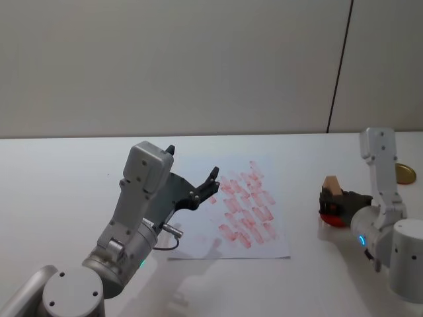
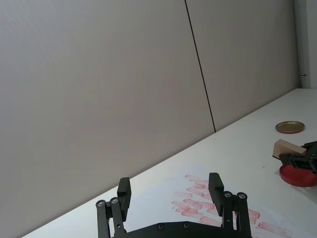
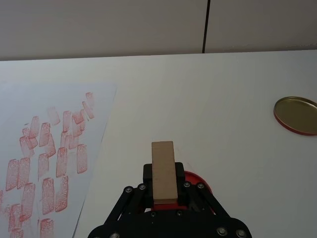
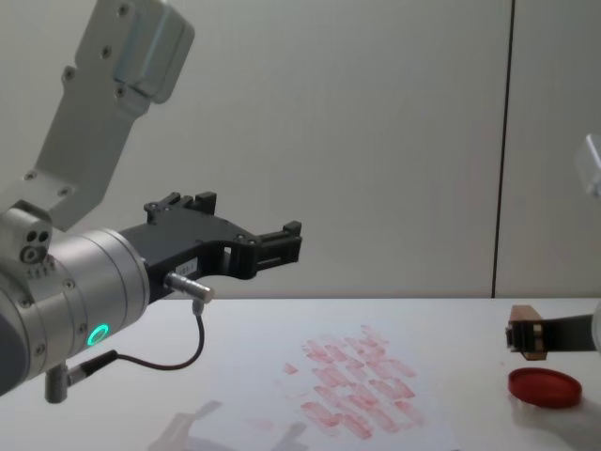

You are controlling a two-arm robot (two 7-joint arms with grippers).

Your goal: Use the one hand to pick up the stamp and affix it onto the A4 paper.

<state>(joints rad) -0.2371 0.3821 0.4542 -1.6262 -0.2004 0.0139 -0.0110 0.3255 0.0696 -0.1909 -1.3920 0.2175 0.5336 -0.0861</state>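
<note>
From the head view, I have the right gripper (image 1: 332,198) out on the right side of the table (image 1: 66,172), clamped on the stamp (image 1: 332,184), which sits tilted in the fingers just above the red ink pad (image 1: 336,218). The A4 paper (image 1: 277,247) lies in the middle, well apart from the stamp, covered with rows of red prints. My left gripper (image 1: 192,173) hangs raised over the paper's left part with its fingers spread and nothing between them. A gold lid (image 1: 405,173) rests near the far right edge.

In the left wrist view, the left gripper (image 2: 171,191) shows two black fingers set apart, empty, with the paper (image 2: 163,191) beyond them. Farther off I see the stamp (image 2: 288,148) in the right gripper (image 2: 302,157), the ink pad (image 2: 298,175) beneath, and the gold lid (image 2: 290,127) behind.

In the right wrist view, the stamp (image 3: 163,169) stands held between the right gripper's black fingers (image 3: 148,174), the ink pad (image 3: 194,180) peeking out just behind it.

From the chest view, the left gripper (image 4: 246,228) floats high above the paper (image 4: 272,395), open. At the right edge the right gripper (image 4: 535,335) holds the stamp (image 4: 528,343) just above the ink pad (image 4: 545,387), apart from it.
</note>
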